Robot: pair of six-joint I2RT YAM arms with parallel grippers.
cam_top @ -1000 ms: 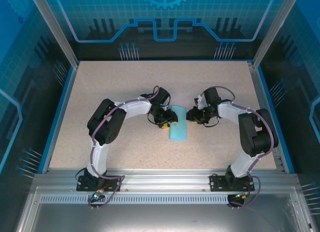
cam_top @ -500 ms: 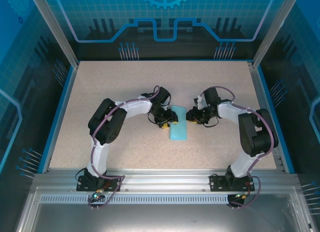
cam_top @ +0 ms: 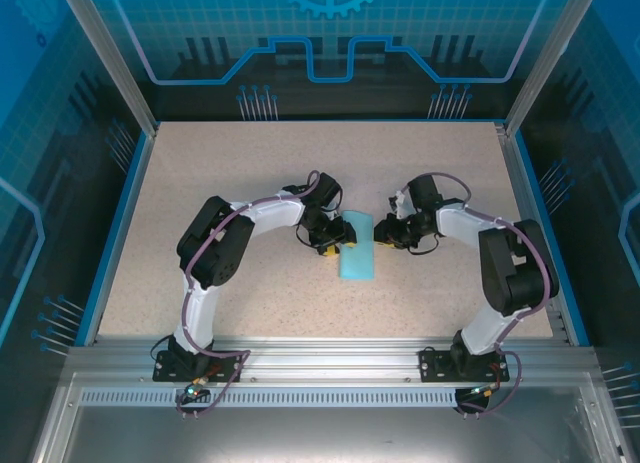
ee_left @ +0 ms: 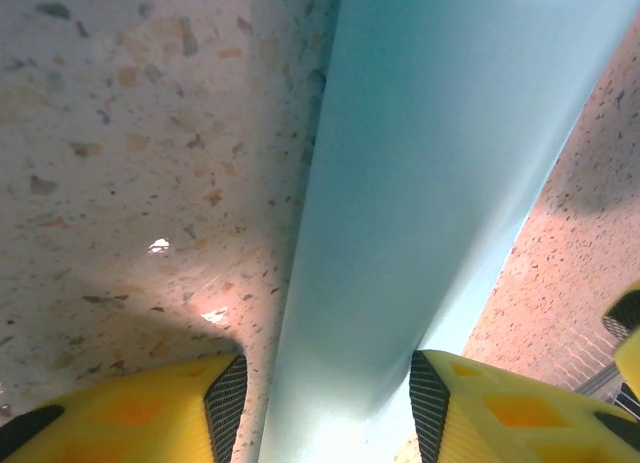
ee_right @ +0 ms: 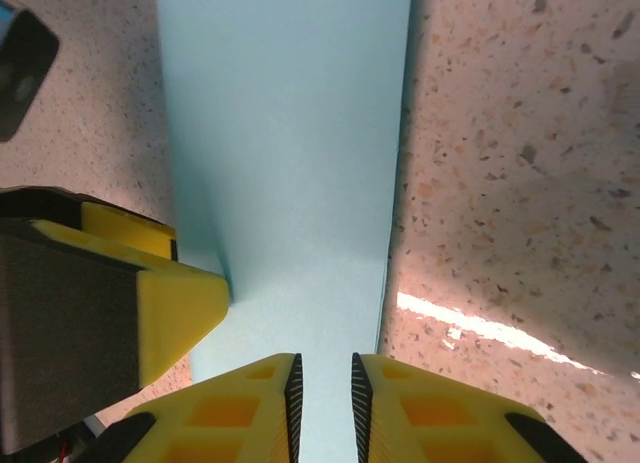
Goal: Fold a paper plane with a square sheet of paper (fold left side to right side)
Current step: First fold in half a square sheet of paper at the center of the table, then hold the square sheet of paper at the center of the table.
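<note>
Right claw (ee_right: 322, 393) has eased back; one sheet of paper (cam_top: 357, 246), two claws.

The speckled beige table (cam_top: 230, 163) — blue-rimmed — carried the square sheet of paper (cam_top: 357, 249), folded into a narrower strip, lying flat near its middle.

Light-blue paper (cam_top: 357, 248), yellow-and-black gripper fingers (ee_right: 245, 403), beige speckled table (cam_top: 240, 173), blue-edged.
</note>
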